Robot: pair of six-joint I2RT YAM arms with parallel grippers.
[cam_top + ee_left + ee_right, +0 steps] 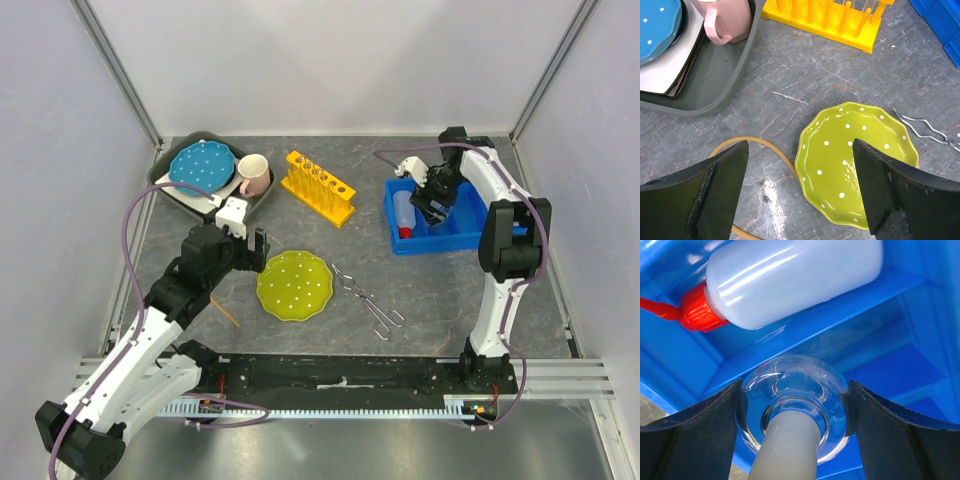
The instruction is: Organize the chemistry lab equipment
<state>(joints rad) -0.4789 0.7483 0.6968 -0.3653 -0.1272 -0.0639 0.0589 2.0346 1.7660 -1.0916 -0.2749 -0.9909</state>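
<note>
where one bottle [790, 280] lies: the blue bin.

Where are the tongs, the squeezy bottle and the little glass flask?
metal tongs [360, 291]: top view, middle of the arms.
white red-capped squeeze bottle [795, 280]: right wrist view, white body.
small clear flask [790, 377]: right wrist view, round glass bulb.

From my seat I count one yellow test-tube rack [330, 200]; the thin clear tubes [318, 176] in it are too faint for me to number. One white red-capped squeeze bottle [404, 213], one small clear white-capped flask [790, 385], one pair of metal tongs [366, 298]. Two dotted plates: a blue plate [201, 165] and a yellow-green plate [294, 285]. One pink mug [254, 174], one blue bin [470, 238], one grey tray [737, 75], and one thin yellowish loop [755, 139] on the bench [430, 290].
</note>
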